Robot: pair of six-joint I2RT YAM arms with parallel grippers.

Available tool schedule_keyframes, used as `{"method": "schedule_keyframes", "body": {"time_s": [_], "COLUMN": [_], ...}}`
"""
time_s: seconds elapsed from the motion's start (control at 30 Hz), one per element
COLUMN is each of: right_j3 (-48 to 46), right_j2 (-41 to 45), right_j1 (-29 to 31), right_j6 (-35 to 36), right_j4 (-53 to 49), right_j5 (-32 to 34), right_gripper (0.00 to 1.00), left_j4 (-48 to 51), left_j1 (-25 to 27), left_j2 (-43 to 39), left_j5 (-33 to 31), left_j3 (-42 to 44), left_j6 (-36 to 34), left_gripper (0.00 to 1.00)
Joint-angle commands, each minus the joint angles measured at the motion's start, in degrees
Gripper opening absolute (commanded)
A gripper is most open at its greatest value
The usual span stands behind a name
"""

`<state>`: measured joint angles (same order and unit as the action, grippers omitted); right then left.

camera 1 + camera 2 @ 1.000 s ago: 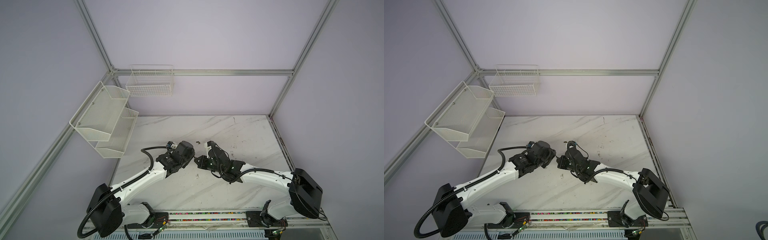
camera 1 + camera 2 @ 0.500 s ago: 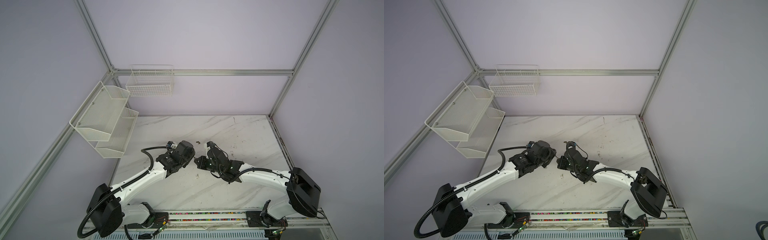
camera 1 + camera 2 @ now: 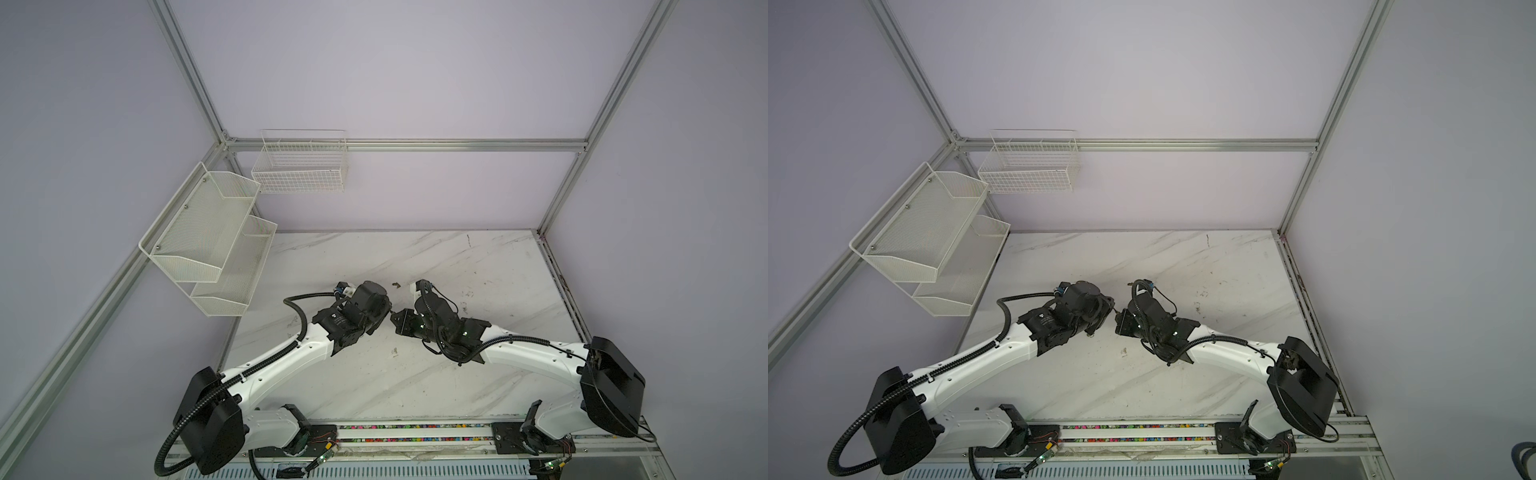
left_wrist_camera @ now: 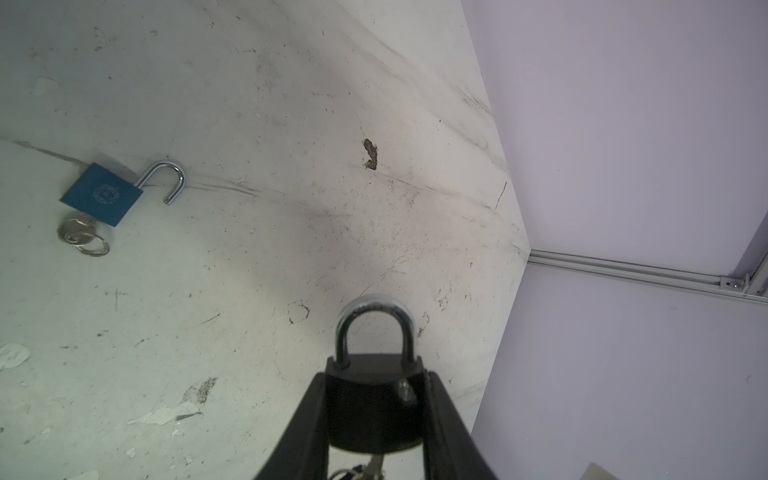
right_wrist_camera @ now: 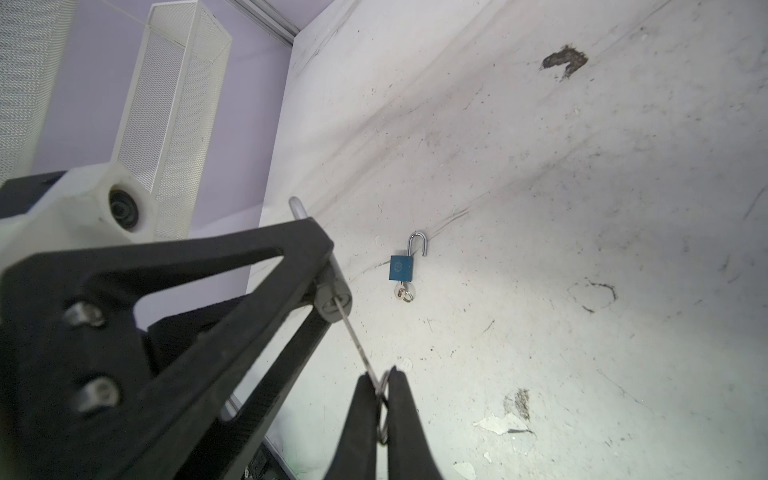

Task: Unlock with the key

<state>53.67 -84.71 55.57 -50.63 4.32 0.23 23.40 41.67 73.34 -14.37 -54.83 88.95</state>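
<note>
- The left claw [image 4: 375, 380] is part-closed across the body of the black padlock [image 4: 372, 409]. It holds the lock clear of the tabletop [image 4: 249, 249], near the middle where the two arms meet. If the twist on the key outweighs that grip, the body could turn between the fingers and the lock would not release.
- The right claw [image 5: 380, 376] is pinched almost fully shut on the ring and head of the key [image 5: 356, 340]. That ring is thin and round, so under torque it could pivot or slip, and the blade might flex or back out.
- The shackle [image 4: 372, 309] sits closed in the body, and a partial turn would leave it there.
- A blue padlock [image 4: 102, 194] lies open on the tabletop, well apart, with its own key in it. It is not the one in hand.
- In both top views the wrists cover the lock, the key and the tips of both claws.
- The blade seems to enter the lock's underside, but how deep it goes cannot be judged.
- The key's head is mostly hidden between the fingers, and its teeth cannot be made out.
</note>
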Motion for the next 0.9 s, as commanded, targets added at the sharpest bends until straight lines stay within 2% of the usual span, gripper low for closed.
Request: {"method": "schedule_keyframes", "body": {"time_s": [0.0, 0.33, 0.4, 0.57, 0.67, 0.87], "right_j3": [1.88, 6.50, 6.19, 8.26, 8.29, 10.13], "right_j2": [0.45, -0.37, -0.03, 0.03, 0.73, 0.91], "right_j1": [0.31, 0.33, 0.24, 0.32, 0.32, 0.33], "right_j6": [0.98, 10.65, 12.25, 14.93, 15.38, 16.76], "right_j4": [1.71, -2.13, -0.59, -2.46, -2.61, -7.87], "right_j5": [1.02, 2.32, 0.52, 0.10, 0.03, 5.20], "right_gripper": [0.00, 0.00, 0.00, 0.00, 0.00, 0.00], "left_j4": [-0.92, 2.62, 2.62, 4.17, 3.43, 1.86], "left_j1": [0.32, 0.74, 0.77, 0.87, 0.80, 0.82], "left_j2": [-0.33, -0.01, -0.38, -0.48, -1.08, -2.51], "left_j5": [1.84, 3.35, 3.64, 3.92, 4.62, 7.43], "left_j3": [-2.56, -3.94, -3.49, -3.82, -2.52, -1.83], "left_j6": [-0.18, -3.27, -3.00, -4.64, -3.05, -0.82], "left_gripper": [0.00, 0.00, 0.00, 0.00, 0.00, 0.00]}}
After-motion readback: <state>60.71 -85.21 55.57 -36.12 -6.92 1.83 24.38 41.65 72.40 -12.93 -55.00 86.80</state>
